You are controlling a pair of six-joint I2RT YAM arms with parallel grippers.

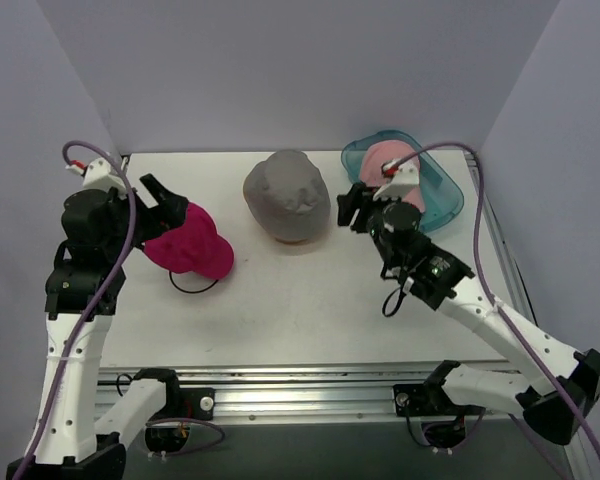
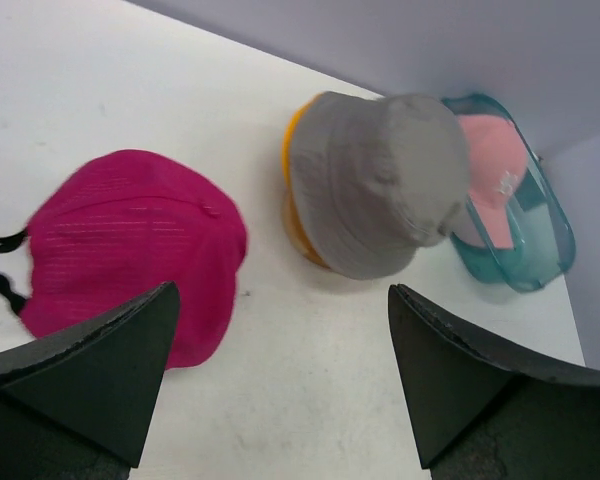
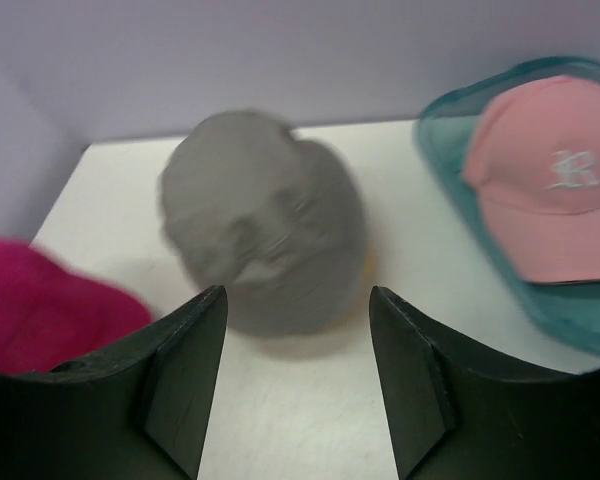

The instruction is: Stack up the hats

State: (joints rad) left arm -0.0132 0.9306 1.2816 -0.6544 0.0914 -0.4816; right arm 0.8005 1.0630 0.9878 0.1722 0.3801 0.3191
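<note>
Left tool (image 2: 280, 310) apart, near magenta cap (image 2: 130, 250) edge; right tool (image 3: 298, 300) apart, facing grey hat (image 3: 260, 220); that hat between them.

Worktop (image 1: 310, 310): white, flat, rectangular, closed in by pale walls at the back and both sides.

Items resting on it, left to right:

1. Magenta cap (image 1: 188, 242), left of centre, crown up. A thin black loop (image 1: 187, 287) shows at its near edge and lies on the surface; whether it is a strap or a wire cannot be told.
2. Mustard yellow hat (image 2: 290, 200), back centre. Only a narrow edge shows, because a grey bucket hat (image 1: 287, 195) sits over it.
3. Teal tray (image 1: 445, 200), translucent with rounded corners, in the back right corner. It holds a pale pink cap (image 1: 385, 155) with white lettering on the front.

The magenta cap and the grey-covered pile stand apart, with bare white surface between them.
</note>
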